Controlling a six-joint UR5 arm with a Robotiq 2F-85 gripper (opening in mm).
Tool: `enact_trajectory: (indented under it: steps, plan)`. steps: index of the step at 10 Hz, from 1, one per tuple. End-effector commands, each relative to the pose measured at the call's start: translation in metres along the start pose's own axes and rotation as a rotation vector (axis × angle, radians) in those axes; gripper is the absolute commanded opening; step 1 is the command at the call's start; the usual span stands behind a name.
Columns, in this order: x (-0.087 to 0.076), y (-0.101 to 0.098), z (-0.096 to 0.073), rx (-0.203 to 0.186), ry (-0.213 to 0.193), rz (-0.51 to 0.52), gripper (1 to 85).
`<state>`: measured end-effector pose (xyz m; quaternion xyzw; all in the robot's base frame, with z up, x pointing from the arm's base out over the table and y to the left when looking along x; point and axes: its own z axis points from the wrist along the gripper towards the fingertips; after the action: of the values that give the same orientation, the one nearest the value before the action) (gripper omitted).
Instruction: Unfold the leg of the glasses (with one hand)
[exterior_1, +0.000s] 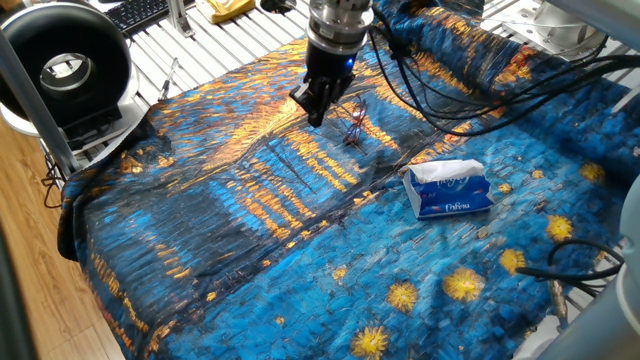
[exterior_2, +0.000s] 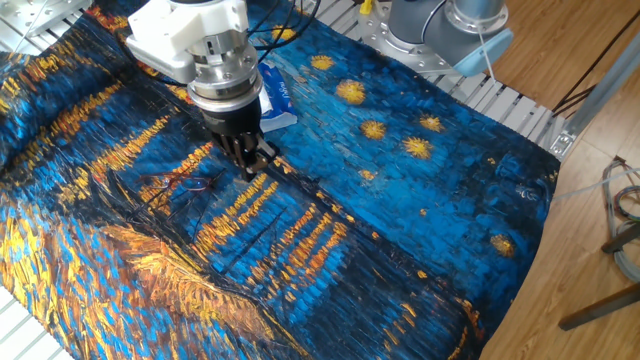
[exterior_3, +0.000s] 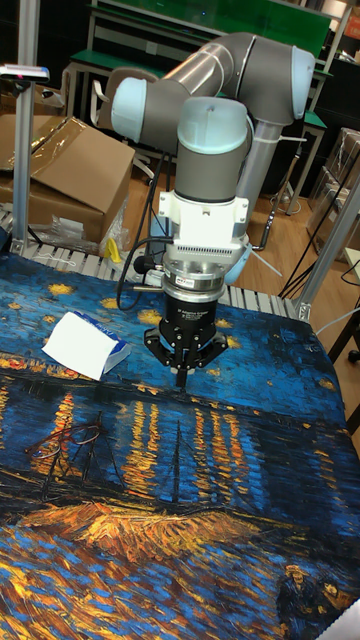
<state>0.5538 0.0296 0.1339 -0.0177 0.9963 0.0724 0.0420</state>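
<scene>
Blue tissue pack (exterior_1: 449, 189) reads "Pañu"; tool (exterior_1: 316, 110) hovers nearby.

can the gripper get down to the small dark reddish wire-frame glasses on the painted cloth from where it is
Probably yes. The gripper hangs just beside the small dark reddish wire-frame glasses, fingers together, and nothing lies between them; the blue tissue pack sits behind the arm, clear of the path.

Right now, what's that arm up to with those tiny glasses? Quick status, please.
Gripper shut, empty, a hand's width above the cloth. Glasses lie apart beside it, untouched. Tissue pack well off to the side; nothing between gripper and glasses.
</scene>
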Motion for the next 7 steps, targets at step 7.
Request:
enact_trajectory:
  steps: [7]
  plan:
    - [0.021,-0.026,-0.007,0.104,0.095,-0.023,1.0]
